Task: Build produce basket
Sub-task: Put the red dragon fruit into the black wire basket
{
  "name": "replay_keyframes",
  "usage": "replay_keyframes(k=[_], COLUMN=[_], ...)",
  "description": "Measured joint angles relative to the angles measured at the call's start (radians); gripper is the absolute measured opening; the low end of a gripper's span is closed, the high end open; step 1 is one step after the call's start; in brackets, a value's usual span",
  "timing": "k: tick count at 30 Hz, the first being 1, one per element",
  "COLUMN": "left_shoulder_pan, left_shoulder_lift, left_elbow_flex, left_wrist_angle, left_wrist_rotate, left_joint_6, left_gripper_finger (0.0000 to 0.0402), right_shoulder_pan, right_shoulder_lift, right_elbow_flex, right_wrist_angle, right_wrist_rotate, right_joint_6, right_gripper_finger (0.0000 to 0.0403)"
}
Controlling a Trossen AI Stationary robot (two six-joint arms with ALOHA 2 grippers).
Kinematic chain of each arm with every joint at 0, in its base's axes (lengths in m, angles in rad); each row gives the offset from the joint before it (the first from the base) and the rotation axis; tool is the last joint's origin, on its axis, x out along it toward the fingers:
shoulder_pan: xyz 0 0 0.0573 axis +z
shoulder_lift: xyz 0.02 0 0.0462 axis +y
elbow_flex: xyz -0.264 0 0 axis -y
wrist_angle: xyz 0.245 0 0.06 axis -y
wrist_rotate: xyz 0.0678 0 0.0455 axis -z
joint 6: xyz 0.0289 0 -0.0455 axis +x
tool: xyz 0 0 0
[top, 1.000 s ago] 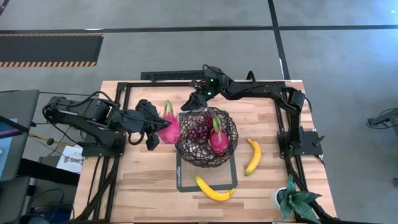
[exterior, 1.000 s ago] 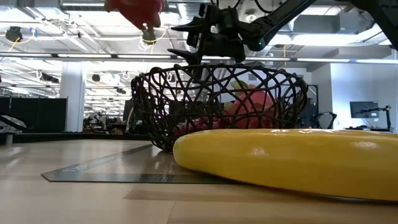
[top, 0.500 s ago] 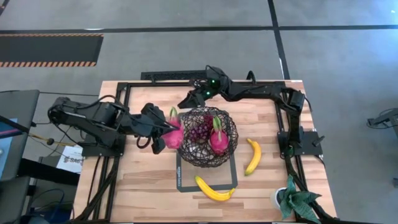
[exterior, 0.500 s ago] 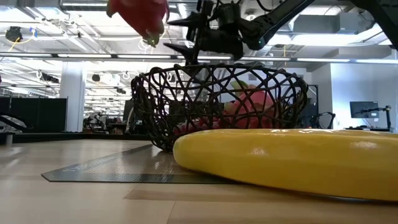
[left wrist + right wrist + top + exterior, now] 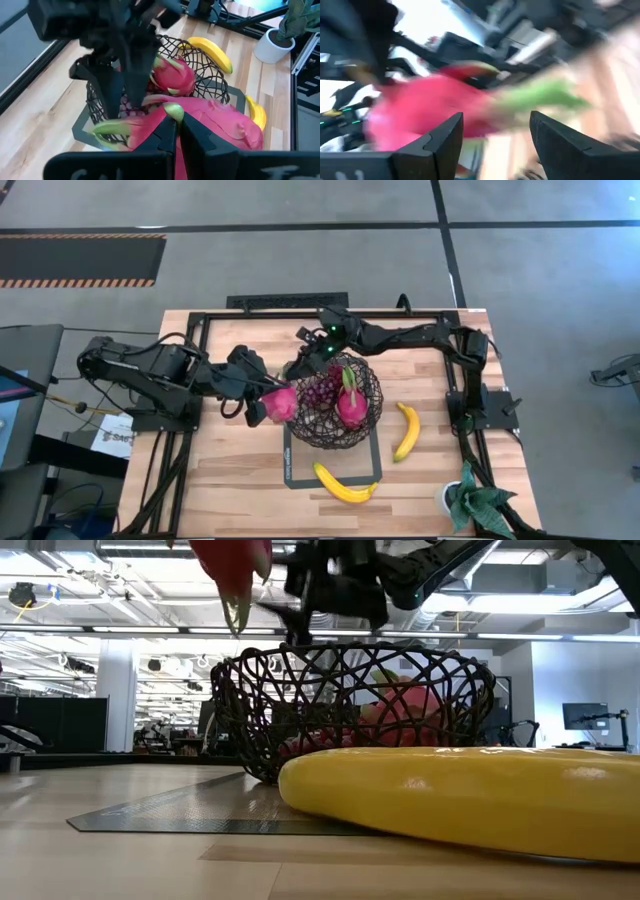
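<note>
The basket (image 5: 333,413) is a round bowl of dark crisscrossing wire, open enough to see through, standing on a thin dark mat (image 5: 300,472) on the pale wood-plank table (image 5: 240,470). Inside it lie a smooth pink-red dragon fruit (image 5: 350,406) with green pointed tips and a knobbly bunch of dark red grapes (image 5: 319,392). The left hand (image 5: 262,397) is clamped on a second dragon fruit (image 5: 281,402), holding it in the air at the basket's left rim; in the low view this fruit (image 5: 232,564) hangs above the rim with its green tip pointing down. Half a second ago it sat a little farther left and higher in the picture, so it has edged toward the basket. The right hand (image 5: 302,356) has moved too, from just behind the basket to over its far-left rim, close to the held fruit, with its fingers spread and nothing between them. Two curved, glossy yellow bananas rest on the table outside the basket, one (image 5: 406,431) to its right and one (image 5: 344,485) in front, touching the mat.
</note>
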Motion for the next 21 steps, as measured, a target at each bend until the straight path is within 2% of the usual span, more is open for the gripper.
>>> replay_keyframes(k=[3,6,10,13,21], left_shoulder_pan=[0.000,0.000,0.000,-0.001,-0.001], left_shoulder_lift=[0.000,0.000,-0.001,-0.001,-0.001], left_elbow_flex=[0.000,0.000,0.000,0.000,0.001], left_wrist_angle=[0.000,0.000,0.000,0.001,-0.005], left_wrist_rotate=[0.000,0.000,0.000,0.006,0.031], left_joint_6=[0.000,0.000,-0.003,-0.003,-0.015], left_gripper_finger=[0.0000,0.0000,0.0000,0.0000,0.0000], right_shoulder_pan=[-0.012,-0.010,0.001,0.002,-0.027], right_shoulder_lift=[0.003,0.046,0.132,0.199,0.297], right_elbow_flex=[0.000,0.001,0.028,0.102,0.324], right_wrist_angle=[-0.101,-0.032,0.225,0.335,0.326], right_wrist_rotate=[0.046,0.056,-0.016,-0.083,-0.256], right_joint_6=[-0.059,-0.020,0.172,0.285,0.353], right_gripper_finger=[0.0250,0.0249,0.0249,0.0249,0.0249])
